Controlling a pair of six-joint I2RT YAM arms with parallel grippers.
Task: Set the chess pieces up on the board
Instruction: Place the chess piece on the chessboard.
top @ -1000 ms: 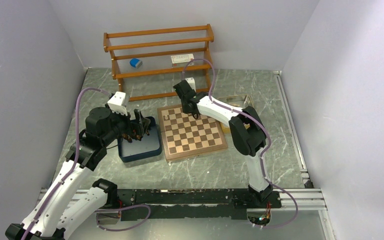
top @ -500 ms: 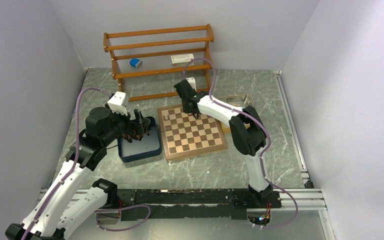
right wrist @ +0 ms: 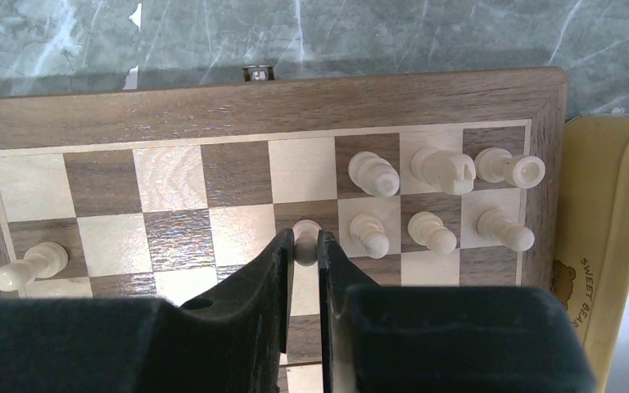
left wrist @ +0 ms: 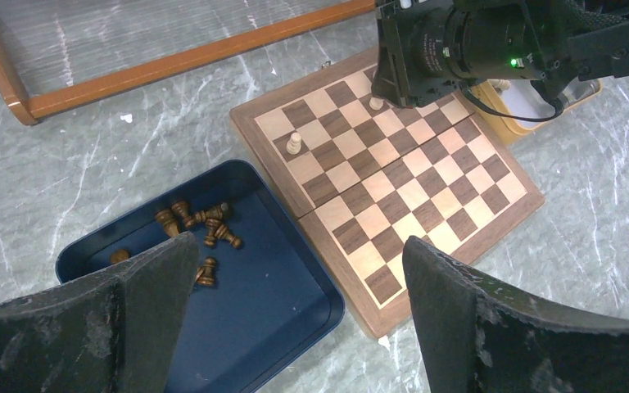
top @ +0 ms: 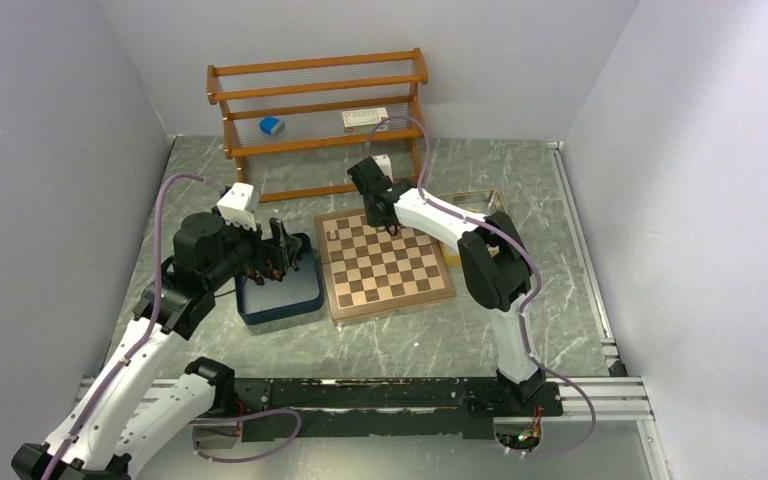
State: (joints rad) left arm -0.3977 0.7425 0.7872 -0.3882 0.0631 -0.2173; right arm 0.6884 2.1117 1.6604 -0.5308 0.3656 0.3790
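Note:
The wooden chessboard (top: 380,262) lies mid-table and fills the right wrist view (right wrist: 172,106). My right gripper (right wrist: 304,246) is shut on a cream pawn (right wrist: 305,243) over a dark second-row square. Several cream pieces (right wrist: 438,172) stand in two rows to its right, and one cream pawn (right wrist: 29,266) stands far left. My left gripper (top: 278,252) hangs open and empty above the navy tray (left wrist: 270,303), which holds several dark brown pieces (left wrist: 205,225) lying on their sides.
A yellow tray (right wrist: 614,246) sits against the board's right edge. A wooden shelf rack (top: 320,115) stands at the back with a blue object (top: 272,126) and a white card on it. Grey walls close both sides.
Both arms stay almost still. My right gripper has shifted only slightly at the board's far edge.

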